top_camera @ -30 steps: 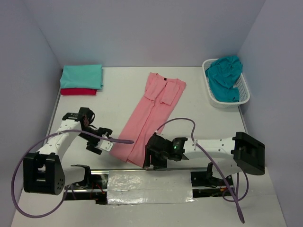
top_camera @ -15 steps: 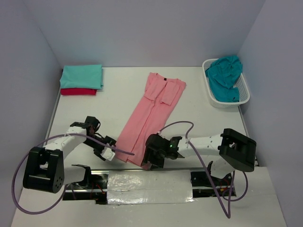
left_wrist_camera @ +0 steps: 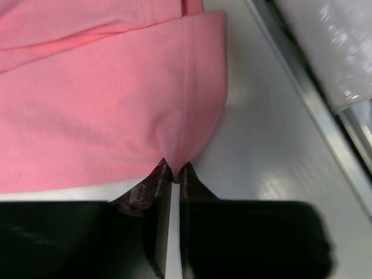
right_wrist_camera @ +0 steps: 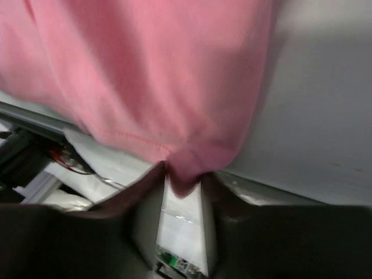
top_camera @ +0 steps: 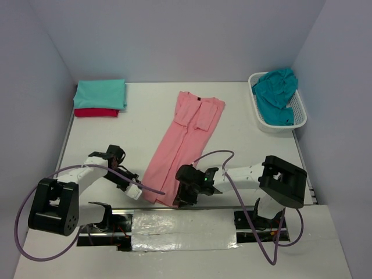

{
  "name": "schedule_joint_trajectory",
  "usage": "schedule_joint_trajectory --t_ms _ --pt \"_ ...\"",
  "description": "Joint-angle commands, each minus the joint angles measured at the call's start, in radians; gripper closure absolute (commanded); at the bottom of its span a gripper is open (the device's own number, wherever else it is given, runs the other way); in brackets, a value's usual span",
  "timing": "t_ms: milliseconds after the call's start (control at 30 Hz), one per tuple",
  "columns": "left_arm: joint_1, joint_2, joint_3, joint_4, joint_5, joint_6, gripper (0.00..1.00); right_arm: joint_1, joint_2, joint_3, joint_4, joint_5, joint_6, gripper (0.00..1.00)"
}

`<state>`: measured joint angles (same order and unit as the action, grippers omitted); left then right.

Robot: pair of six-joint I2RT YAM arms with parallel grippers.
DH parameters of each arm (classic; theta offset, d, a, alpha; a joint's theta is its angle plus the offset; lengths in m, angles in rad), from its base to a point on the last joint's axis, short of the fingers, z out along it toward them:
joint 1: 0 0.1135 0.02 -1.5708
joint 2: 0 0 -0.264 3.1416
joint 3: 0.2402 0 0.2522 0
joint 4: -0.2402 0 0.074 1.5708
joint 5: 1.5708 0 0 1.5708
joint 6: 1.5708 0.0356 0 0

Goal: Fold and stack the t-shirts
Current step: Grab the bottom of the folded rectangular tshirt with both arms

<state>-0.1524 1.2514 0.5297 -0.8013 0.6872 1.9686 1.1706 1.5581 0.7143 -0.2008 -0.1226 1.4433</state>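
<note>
- salmon pink shirt (top_camera: 181, 142), left of white basket (top_camera: 282, 128): soft, light, limp; will sag between holds
- left gripper (left_wrist_camera: 174, 173), right gripper (right_wrist_camera: 183, 177) each pinching a hem corner; good grab points

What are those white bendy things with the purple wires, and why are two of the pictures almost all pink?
Those are two robot arms bolted to a white table. The big picture looks down from above. The other two come from little cameras on the arms' wrists, so close that the salmon pink t-shirt fills them. That shirt lies folded into a long strip in the middle. The left gripper pinches one near corner of its hem, and the right gripper pinches the other. At the back left, a mint-teal t-shirt sits folded on a red t-shirt. At the back right, a teal-blue t-shirt is bunched in a white basket.
</note>
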Motion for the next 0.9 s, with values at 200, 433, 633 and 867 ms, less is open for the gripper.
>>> schedule_joint_trajectory --t_ms 200,433,633,867 --pt "-0.021 0.054 0.197 -0.248 0.153 0.411 1.00 -0.006 -0.036 -0.003 -0.018 0.041 0.031 1.00" --pt "-0.021 0.069 0.393 -0.345 0.173 0.092 1.00 -0.101 -0.176 0.114 -0.213 0.067 -0.127 1.00" --pt "-0.021 0.152 0.617 -0.288 0.198 -0.379 1.00 -0.267 -0.224 0.220 -0.311 0.057 -0.288 1.00" --pt "-0.041 0.242 0.731 0.089 0.114 -0.948 1.00 -0.465 -0.182 0.303 -0.342 0.026 -0.428 1.00"
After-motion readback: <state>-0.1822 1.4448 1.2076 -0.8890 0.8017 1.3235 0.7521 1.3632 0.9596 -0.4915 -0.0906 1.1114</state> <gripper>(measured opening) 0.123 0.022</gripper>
